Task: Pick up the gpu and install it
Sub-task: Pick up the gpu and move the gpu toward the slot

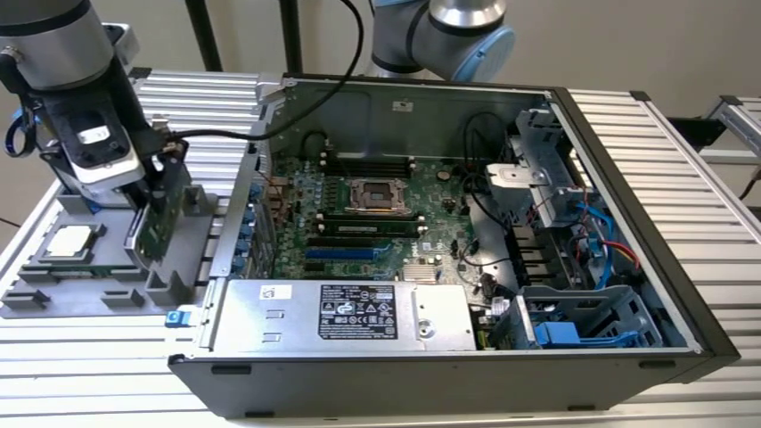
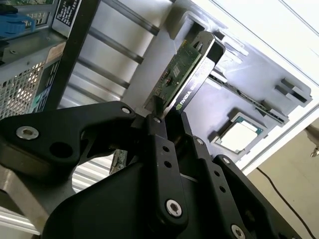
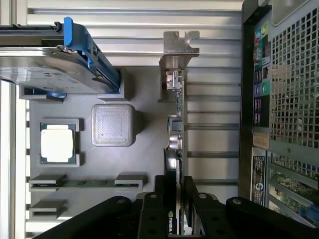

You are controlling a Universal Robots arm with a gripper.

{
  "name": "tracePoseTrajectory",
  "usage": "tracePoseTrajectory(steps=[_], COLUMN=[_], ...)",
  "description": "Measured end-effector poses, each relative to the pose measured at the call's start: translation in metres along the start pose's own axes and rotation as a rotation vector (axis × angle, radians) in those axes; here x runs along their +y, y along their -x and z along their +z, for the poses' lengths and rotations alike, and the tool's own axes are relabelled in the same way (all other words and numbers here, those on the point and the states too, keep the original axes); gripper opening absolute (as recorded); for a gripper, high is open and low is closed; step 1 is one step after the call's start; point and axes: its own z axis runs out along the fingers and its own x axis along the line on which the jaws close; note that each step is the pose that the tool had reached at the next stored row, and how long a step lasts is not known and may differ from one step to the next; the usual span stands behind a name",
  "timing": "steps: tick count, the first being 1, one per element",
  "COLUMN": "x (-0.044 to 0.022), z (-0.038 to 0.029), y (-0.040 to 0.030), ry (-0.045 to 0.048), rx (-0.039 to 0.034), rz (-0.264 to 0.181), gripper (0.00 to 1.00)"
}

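- In the exterior view, my gripper (image 1: pixel 152 192) hangs over the grey tray (image 1: pixel 71 299) on that view's left. It is just outside the open computer case (image 1: pixel 452 374). The gpu (image 1: pixel 145 232) stands upright on edge under it, near the CPU chip (image 1: pixel 68 242).
- In the second wrist view, my fingers (image 2: pixel 160 144) are drawn in against both faces of the card's near end, so I have the gpu gripped.
- In the first wrist view, the gpu shows edge-on between the tray and the case's wall. Its silver bracket (image 3: pixel 179 47) is at the far end. The hard drive (image 3: pixel 45 64) with blue rails lies well apart from it.
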Motion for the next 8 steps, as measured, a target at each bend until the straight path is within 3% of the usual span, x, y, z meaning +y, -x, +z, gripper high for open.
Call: tracePoseTrajectory(steps=[8], x=[0.0003], z=[-0.0052], y=[0.0000], ry=[0.0001], rx=[-0.0001], rz=[0.000], gripper=[0.00])
